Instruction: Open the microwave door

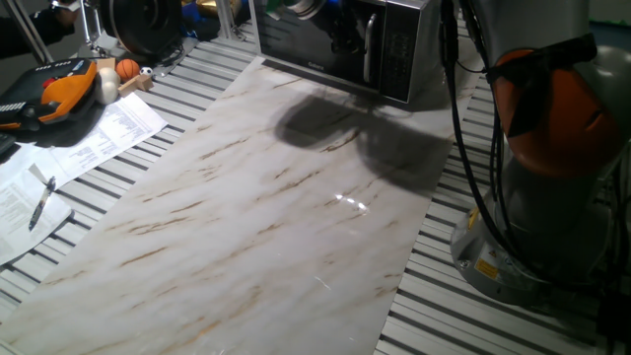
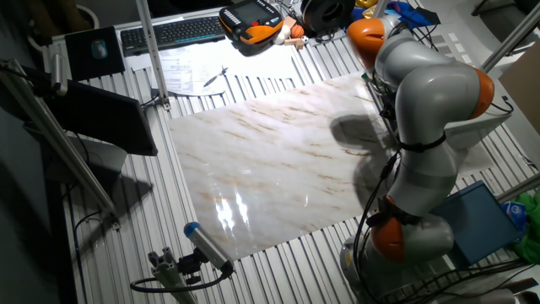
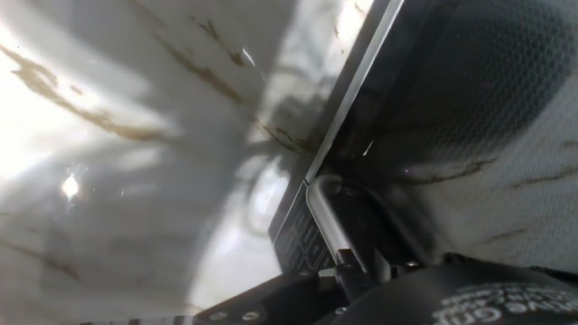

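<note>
The claw (image 1: 345, 35) hangs right at the front of the microwave (image 1: 340, 44), at the far edge of the marble-topped bench (image 1: 266, 207) — its dark body overlaps the microwave door (image 1: 315, 39) just beside the vertical silver handle (image 1: 372, 49). In hand view the handle (image 3: 339, 230) runs directly ahead of the claw, w/ the dark keypad strip (image 3: 302, 244) alongside. Door appears shut, flush w/ the frame. Fingers nearly shut.

Microwave (image 1: 340, 44) top cut off by frame edge in 1 fixed view; in the other it's hidden behind the arm. Pincer (image 1: 345, 30) dark, blurred against door (image 1: 315, 39); jaws nearly shut. Hand view blurry.
</note>
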`<state>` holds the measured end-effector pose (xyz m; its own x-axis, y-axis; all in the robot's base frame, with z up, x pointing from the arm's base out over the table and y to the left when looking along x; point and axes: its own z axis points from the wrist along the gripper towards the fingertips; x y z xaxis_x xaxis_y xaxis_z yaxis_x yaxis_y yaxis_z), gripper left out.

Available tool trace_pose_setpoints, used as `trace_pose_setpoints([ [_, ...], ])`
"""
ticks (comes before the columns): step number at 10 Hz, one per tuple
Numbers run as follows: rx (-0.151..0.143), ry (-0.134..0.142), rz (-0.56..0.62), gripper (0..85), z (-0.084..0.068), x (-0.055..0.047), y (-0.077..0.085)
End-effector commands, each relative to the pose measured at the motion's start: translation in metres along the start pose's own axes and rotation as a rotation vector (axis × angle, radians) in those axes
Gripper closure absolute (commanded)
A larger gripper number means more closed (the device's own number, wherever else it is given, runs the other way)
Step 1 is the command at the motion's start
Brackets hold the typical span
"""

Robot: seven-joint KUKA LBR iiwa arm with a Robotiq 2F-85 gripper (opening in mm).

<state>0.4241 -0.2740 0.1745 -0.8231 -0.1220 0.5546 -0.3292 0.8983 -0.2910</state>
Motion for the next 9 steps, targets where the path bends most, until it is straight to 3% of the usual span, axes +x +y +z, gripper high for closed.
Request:
trace_pose_setpoints([
  [1, -0.003, 0.003, 0.0, 68.0, 0.0009, 0.0008, 0.0009],
  [9, -0.011, 0.001, 0.0, 68.0, 0.0024, 0.0006, 0.0033],
])
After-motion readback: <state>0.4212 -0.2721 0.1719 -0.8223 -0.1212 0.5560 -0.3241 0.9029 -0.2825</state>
